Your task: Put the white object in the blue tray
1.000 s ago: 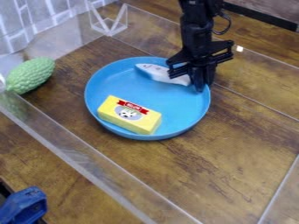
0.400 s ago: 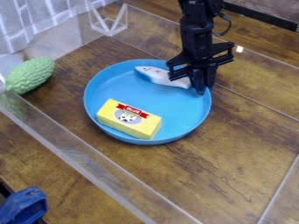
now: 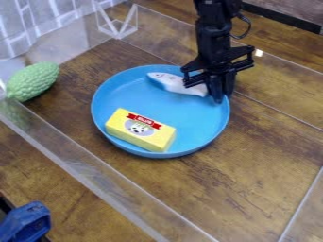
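One overhead-angled view shows the scene, and much of the white object (image 3: 168, 79) is covered by the black claw (image 3: 206, 87), so only its left end and part of its body can be made out; any marking on it is too small to read. The claw points steeply down at the far right part of the blue tray (image 3: 120, 94), its fingers at the tray's right rim, just past the white object, which lies tilted just inside the tray's far rim. The arm above the claw is cut off by the top edge. A yellow block (image 3: 140, 129) with a red label lies flat in the near half of the tray, apart from the white object. The surface (image 3: 252, 180) is dark brown wood planking, bordered by a clear, reflective wall. A bumpy green object (image 3: 32, 80) rests at the left, and a blue item (image 3: 23, 225) is cropped at the bottom left corner.
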Available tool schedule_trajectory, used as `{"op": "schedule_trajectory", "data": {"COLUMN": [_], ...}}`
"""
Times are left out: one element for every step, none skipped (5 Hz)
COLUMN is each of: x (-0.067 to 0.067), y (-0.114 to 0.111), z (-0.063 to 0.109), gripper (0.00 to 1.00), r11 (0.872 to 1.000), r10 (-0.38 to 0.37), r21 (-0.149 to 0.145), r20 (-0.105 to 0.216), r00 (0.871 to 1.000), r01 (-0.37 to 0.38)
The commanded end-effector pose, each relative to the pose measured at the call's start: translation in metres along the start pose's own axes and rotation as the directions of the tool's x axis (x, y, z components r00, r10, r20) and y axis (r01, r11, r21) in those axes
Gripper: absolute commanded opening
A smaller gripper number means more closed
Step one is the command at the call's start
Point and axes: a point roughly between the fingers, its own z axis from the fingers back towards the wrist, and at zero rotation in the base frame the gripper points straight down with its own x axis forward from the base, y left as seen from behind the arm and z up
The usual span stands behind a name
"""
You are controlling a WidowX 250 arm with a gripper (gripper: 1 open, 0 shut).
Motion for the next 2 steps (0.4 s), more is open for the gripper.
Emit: {"op": "schedule_trajectory", "data": {"x": [-0.012,-0.014], "y": [-0.034,-0.040], "z": [0.039,0.050], "gripper": [0.00,0.00], "r11": [0.995,0.994], "r10": [-0.046,-0.053], "r21": [-0.086,-0.099], "r20": [0.031,0.020], "r00": [0.998,0.998], "r01": [0.049,0.055]}}
